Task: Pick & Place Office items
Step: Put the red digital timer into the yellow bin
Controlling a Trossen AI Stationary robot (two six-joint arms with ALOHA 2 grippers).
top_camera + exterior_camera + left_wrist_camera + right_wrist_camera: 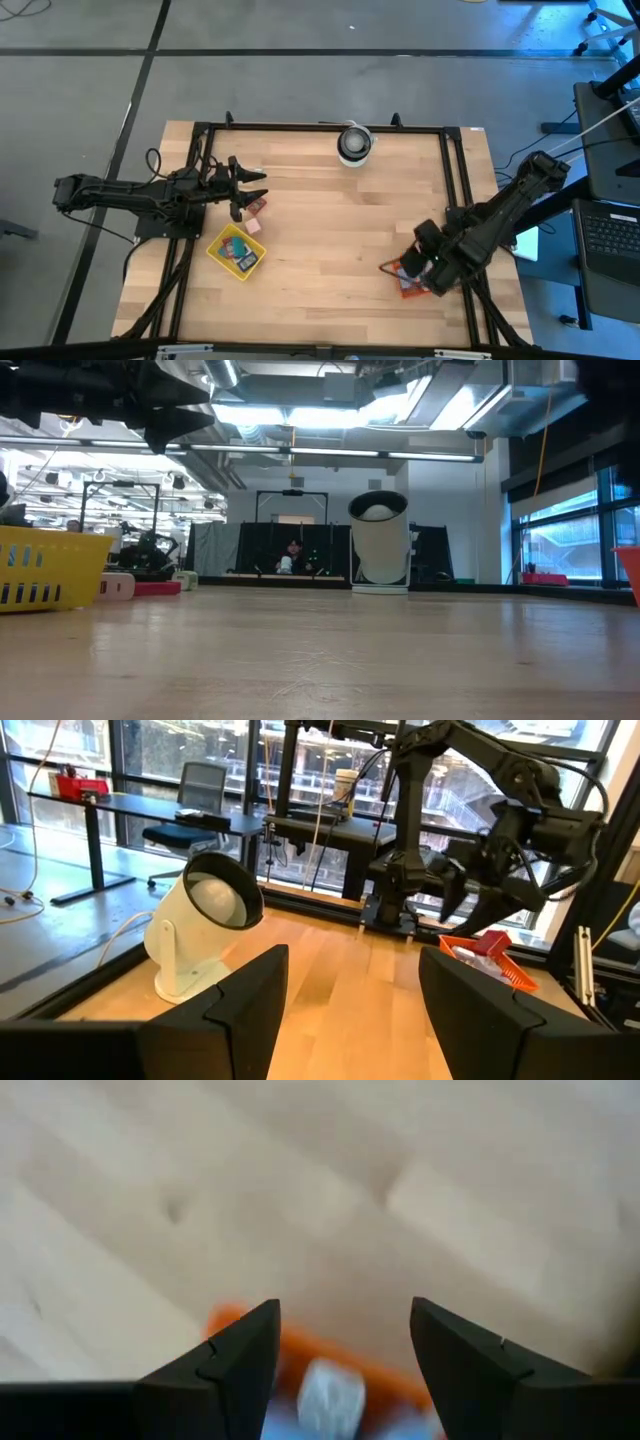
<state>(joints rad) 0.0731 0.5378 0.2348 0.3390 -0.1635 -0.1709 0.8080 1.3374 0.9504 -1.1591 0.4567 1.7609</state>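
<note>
Right hand (343, 1342) parted over orange tray (225, 1323), contents blurred.

Small office items (241, 250) fill trays; a pink one and a dark red one lie loose.

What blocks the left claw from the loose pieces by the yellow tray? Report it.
Nothing visible. The open left claw hangs above the loose pieces; only air lies between. The yellow tray sits beside them on bare wood. The right claw is over the orange tray.
</note>
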